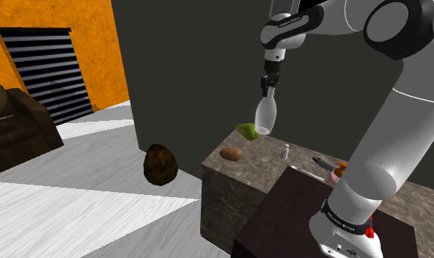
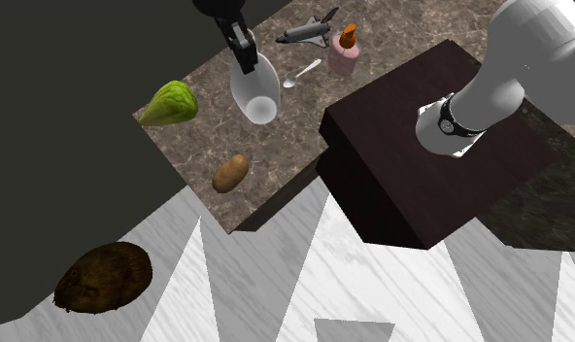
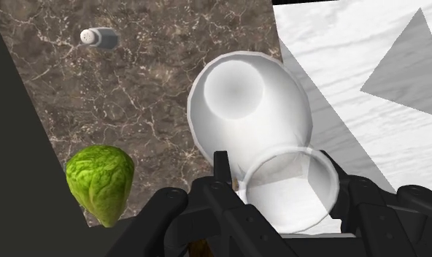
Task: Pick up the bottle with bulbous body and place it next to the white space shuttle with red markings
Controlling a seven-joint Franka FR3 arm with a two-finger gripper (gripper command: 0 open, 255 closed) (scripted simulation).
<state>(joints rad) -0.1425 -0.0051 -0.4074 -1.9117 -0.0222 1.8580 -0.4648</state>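
Fingers of the black gripper point(image 1: 270, 86) are clamped on the neck of a pale, round-bodied bottle point(image 1: 265, 115) in the shoulder view, and the bottle hangs base down over the far end of a marble counter point(image 1: 267, 172). It is close to a green lettuce point(image 1: 248, 130), with a potato point(image 1: 232, 153) nearer the counter's front edge and a small shaker point(image 1: 286, 152) off to that view's right. A brown lump point(image 1: 160, 163) lies on the floor beside the counter. In the second exterior view the gripper point(image 2: 243, 47) holds the bottle point(image 2: 255, 89) between the lettuce point(image 2: 171, 103) and a spoon point(image 2: 303, 72). The space shuttle point(image 2: 308, 31) lies beyond the spoon, well apart from the bottle and just beside a pink bottle with an orange top point(image 2: 347, 45). The potato point(image 2: 231, 172) lies near the counter's edge. In the wrist view the gripper point(image 3: 280, 191) clasps the bottle point(image 3: 247, 109), with its wide base facing the counter point(image 3: 156, 102).
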